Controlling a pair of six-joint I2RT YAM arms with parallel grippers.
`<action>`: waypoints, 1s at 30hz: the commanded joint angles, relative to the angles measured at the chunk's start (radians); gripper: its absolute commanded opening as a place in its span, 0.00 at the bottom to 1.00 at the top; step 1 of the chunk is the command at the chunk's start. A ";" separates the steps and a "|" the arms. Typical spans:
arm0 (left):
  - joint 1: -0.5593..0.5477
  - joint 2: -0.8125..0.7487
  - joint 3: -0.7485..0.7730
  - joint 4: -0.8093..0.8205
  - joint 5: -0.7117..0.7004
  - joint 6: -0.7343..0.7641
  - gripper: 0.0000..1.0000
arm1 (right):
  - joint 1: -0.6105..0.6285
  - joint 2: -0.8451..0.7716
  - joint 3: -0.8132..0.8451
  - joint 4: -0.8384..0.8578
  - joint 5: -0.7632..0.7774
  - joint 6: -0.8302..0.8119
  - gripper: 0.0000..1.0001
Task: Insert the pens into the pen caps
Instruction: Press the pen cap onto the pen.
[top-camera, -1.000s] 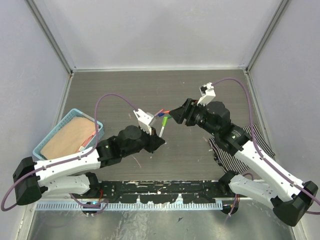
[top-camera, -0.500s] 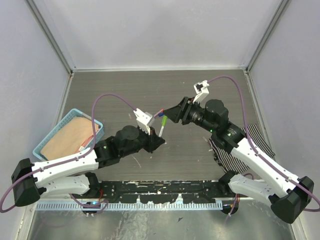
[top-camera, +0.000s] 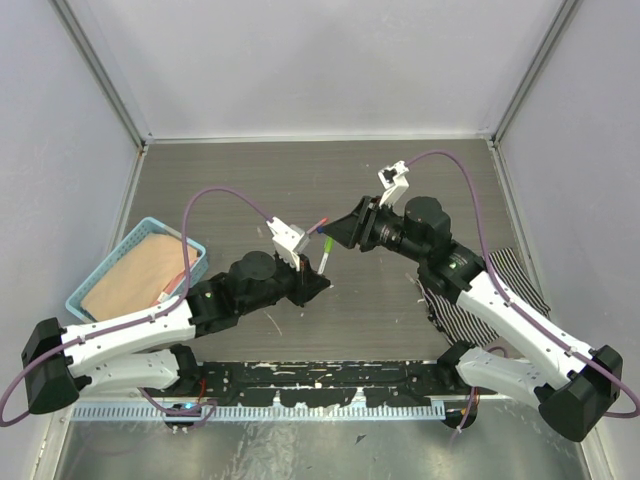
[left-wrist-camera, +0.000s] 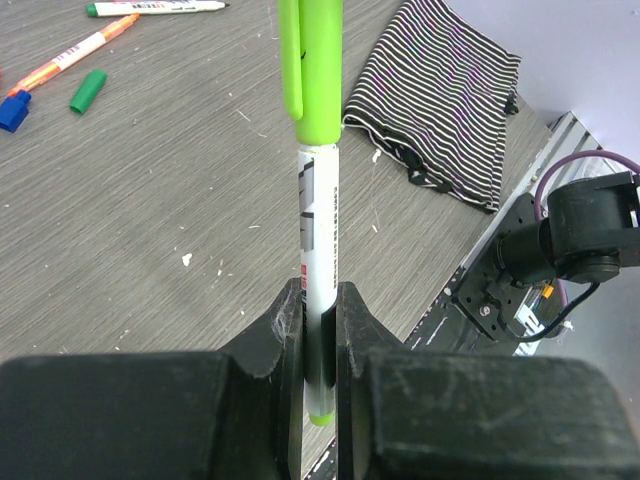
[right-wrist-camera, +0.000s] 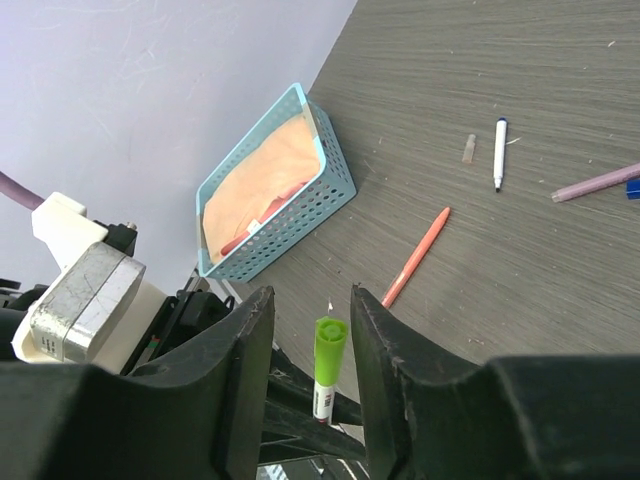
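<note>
Dark wood-grain desk (top-camera: 300, 180), enclosed by pale walls, carries the work area. A blue basket (top-camera: 135, 262) sits at its left and a striped cloth (left-wrist-camera: 440, 100) at its right.

**Handling of the part**
- The green pen (left-wrist-camera: 319, 230) is judged light and rigid, with a smooth plastic barrel that can slide or twist under a weak pinch.
- Take hold on the white barrel, well below the cap, so the capped end stays free.
- The green cap (left-wrist-camera: 310, 70) is short and hollow. Grip it on 2 opposite sides and load it only along the pen's axis, because side load would likely tilt the pen in the lower grip.

**Tool state**
- The left tool (left-wrist-camera: 320, 305) is clamped on the lower barrel and holds the pen roughly upright above the desk. Both fingers touch the barrel.
- The right tool (right-wrist-camera: 311, 295) stands partly open with 1 finger on each side of the green cap. The right wrist view shows a gap on both sides, so no contact is apparent.
- The cap sits on the pen's upper end. Whether it is fully seated cannot be told.

**Remaining parts**
- An orange pen (right-wrist-camera: 415, 258) and a dark-tipped pen (right-wrist-camera: 499, 150) lie loose on the desk.
- A loose green cap (left-wrist-camera: 88, 90) and a blue cap (left-wrist-camera: 13, 110) lie near them.
</note>
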 joint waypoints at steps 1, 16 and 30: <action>0.001 -0.012 0.010 0.039 0.007 0.016 0.00 | 0.001 -0.014 0.021 0.058 -0.039 -0.017 0.41; 0.000 -0.028 0.024 0.030 0.009 0.015 0.00 | 0.011 0.008 0.017 0.040 -0.068 -0.026 0.40; 0.001 -0.025 0.025 0.028 0.007 0.012 0.00 | 0.014 0.007 -0.002 0.043 -0.057 -0.029 0.31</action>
